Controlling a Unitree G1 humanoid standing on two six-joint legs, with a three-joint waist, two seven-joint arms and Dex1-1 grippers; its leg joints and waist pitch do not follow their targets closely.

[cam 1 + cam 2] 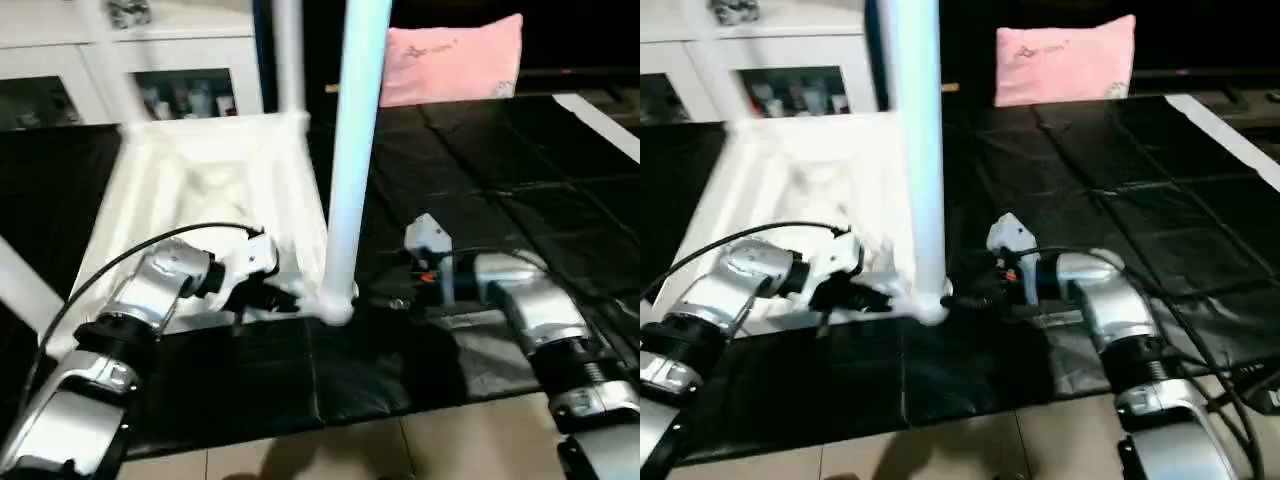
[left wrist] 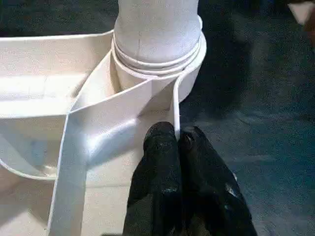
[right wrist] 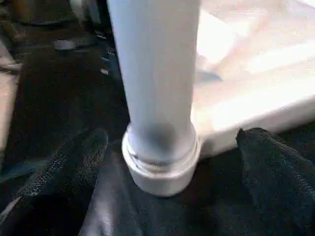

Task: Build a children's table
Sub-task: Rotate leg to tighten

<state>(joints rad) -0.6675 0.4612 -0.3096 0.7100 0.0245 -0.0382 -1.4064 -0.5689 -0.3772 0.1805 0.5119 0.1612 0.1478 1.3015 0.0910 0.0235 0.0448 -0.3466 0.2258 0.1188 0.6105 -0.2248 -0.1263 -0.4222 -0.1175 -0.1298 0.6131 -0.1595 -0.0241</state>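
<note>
While the tabletop (image 1: 215, 190) lies upside down on the black mat (image 1: 500, 190), your left hand (image 2: 178, 142) is pinched shut on its thin rim by the near corner socket (image 2: 189, 73). Your right hand (image 3: 167, 162) is wide open around the leg (image 1: 352, 150) and holds nothing. That leg stands straight up, its long side pointing to the ceiling. It looks like this leg is in, so next check it sits tight.
</note>
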